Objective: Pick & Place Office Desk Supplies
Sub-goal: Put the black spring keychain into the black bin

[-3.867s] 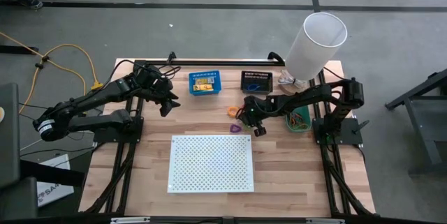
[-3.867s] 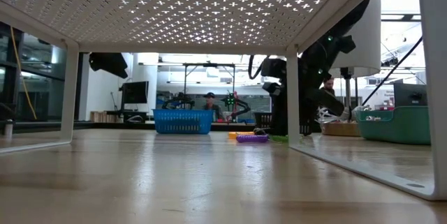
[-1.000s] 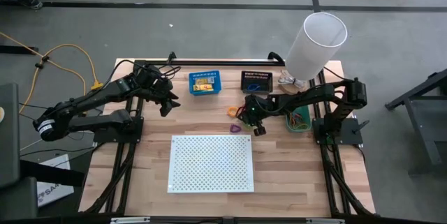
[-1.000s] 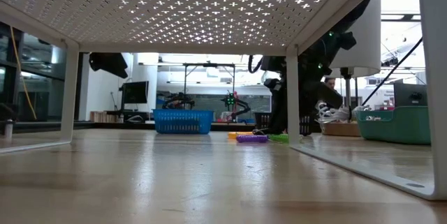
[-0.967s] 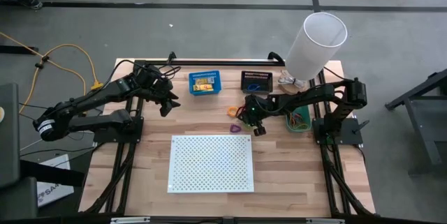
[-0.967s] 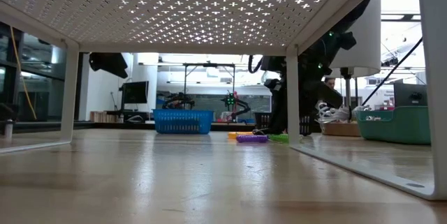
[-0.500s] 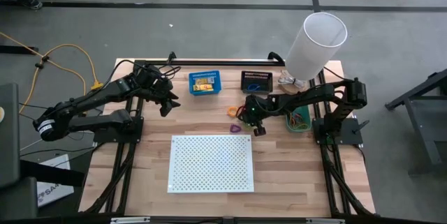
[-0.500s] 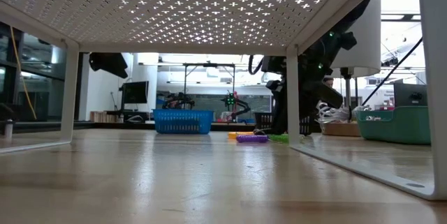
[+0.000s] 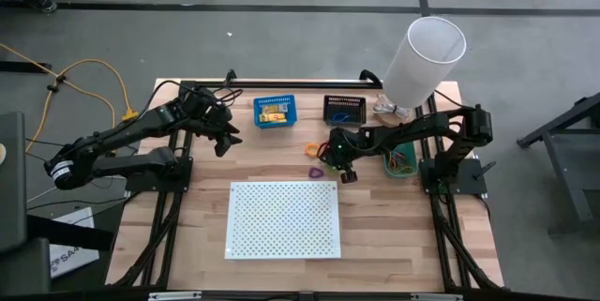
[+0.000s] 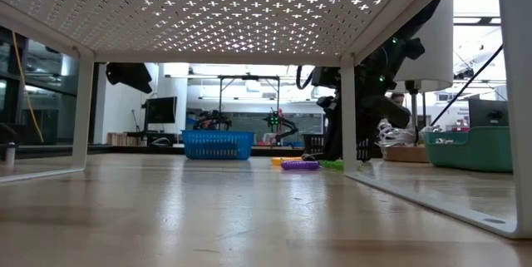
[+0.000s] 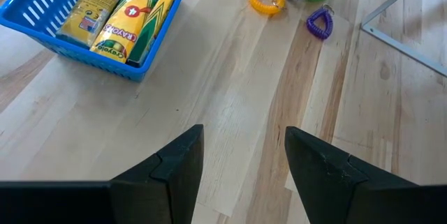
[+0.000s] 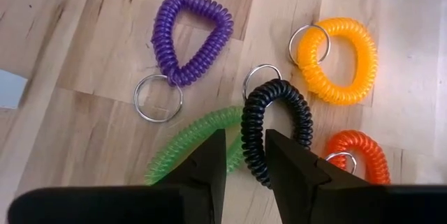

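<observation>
My right end effector (image 12: 244, 158) is part open at the black coil loop (image 12: 276, 130) amid the purple loop (image 12: 192, 35), yellow-orange loop (image 12: 339, 60), green loop (image 12: 188, 144) and orange loop (image 12: 356, 154) on the bench (image 9: 187, 226). At nine o'clock my left end effector (image 11: 241, 165) waits spread. Packets (image 9: 273, 112) are binned in the blue bin (image 9: 275, 122); the loops remain, I judge.

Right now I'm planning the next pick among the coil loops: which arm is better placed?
The right. Its gripper is already at the black coil loop among the cluster, while the left gripper hangs open over bare wood near the blue bin, away from the loops.
</observation>
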### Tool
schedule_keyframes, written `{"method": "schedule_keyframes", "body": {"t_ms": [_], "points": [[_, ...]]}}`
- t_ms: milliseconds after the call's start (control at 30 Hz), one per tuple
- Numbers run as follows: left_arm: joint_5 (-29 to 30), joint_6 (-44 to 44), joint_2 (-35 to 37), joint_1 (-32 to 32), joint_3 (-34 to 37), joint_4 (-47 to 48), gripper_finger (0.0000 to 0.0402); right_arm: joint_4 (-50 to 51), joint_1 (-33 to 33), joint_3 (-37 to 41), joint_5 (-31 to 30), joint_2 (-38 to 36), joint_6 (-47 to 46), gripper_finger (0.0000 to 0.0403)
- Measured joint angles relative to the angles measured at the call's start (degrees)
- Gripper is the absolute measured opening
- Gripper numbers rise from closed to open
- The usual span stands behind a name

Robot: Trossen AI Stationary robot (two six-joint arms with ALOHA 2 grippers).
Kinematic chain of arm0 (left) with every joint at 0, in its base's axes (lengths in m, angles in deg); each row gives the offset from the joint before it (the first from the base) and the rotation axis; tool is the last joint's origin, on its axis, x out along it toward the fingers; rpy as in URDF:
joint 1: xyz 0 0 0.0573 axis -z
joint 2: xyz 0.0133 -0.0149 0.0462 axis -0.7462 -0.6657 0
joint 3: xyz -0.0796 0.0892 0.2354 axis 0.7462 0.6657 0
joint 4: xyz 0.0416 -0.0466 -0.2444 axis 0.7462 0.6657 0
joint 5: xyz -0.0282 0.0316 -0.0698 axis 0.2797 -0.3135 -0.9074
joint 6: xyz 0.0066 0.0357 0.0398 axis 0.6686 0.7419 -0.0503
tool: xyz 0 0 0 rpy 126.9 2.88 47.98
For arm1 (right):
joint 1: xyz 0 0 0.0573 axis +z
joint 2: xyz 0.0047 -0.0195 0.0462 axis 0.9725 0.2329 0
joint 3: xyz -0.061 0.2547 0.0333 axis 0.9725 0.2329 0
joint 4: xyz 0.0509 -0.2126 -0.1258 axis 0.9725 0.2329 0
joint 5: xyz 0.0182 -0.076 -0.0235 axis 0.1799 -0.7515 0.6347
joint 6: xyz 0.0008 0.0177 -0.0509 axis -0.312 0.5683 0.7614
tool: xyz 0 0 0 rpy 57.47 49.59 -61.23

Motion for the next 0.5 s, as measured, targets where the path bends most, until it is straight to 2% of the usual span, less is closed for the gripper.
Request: {"method": "schedule_keyframes", "body": {"t_ms": [500], "points": [[0.00, 0.00, -0.01, 0.01, 0.00, -0.02, 0.0195, -1.59, 0.76, -0.02, -1.14, 0.87, 0.13, 0.0089]]}}
